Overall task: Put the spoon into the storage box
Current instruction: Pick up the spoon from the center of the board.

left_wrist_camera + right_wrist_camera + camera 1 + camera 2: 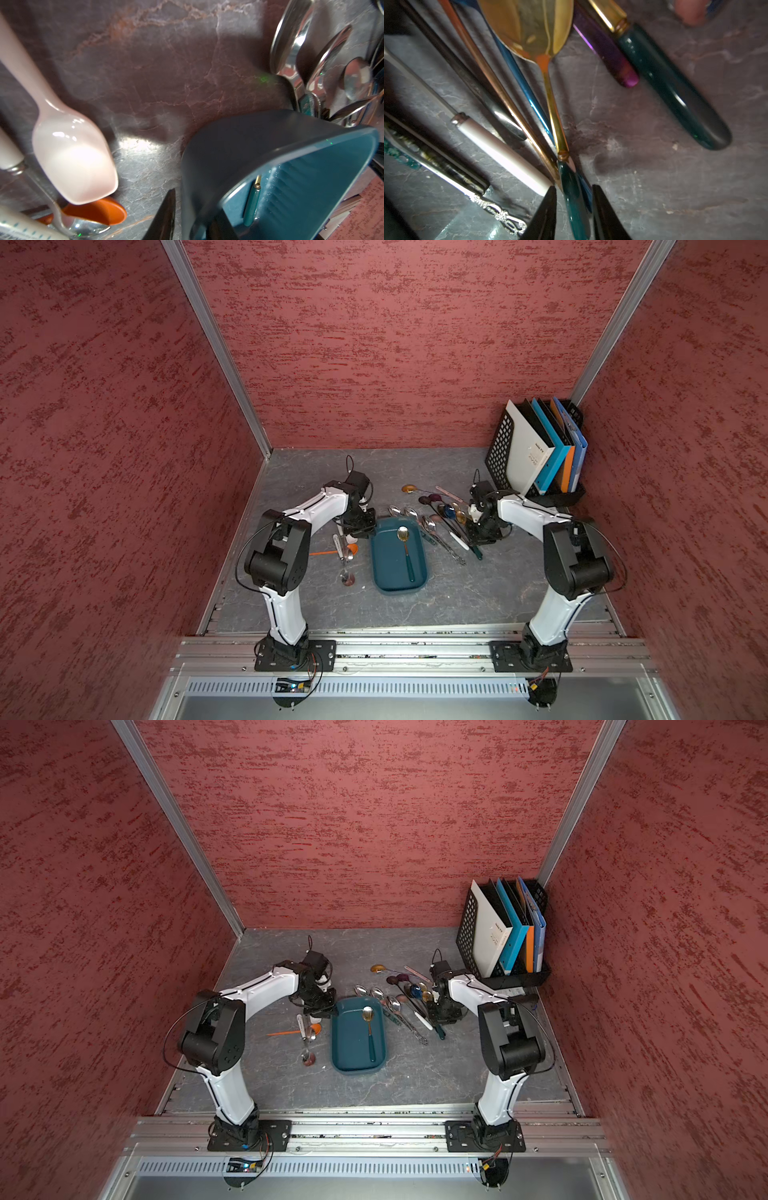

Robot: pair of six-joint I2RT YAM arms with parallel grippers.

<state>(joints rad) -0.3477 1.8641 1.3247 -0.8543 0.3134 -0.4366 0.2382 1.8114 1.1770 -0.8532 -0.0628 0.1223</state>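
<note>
Pink and orange are seen just beside the left pincer (362, 531), on its outer side, where a pink spoon (72, 158) lies over an orange spoon (99, 209). That pincer's jaws straddle a corner wall of the teal storage box (386, 568), one outside and apparently one inside. Whether the wall is pinched cannot be told. One teal-handled spoon (405, 551) is already laid in the box. Beyond the box, the right pincer (573, 187) is set low among a heap of cutlery (432, 524). Its jaws closely bracket the teal handle of a gold-bowled spoon (555, 116) lying on the surface (478, 601), but a firm clamp cannot be confirmed. This spoon is judged light, rigid and slick, so the thicker handle is better taken than the thin gold neck. Neighbouring handles may be dragged along. Grey marbled stone is shown by the surface, a mesh file rack (500, 448) is stood behind the right pincer, and the cell is enclosed by red textured walls (395, 344).
</note>
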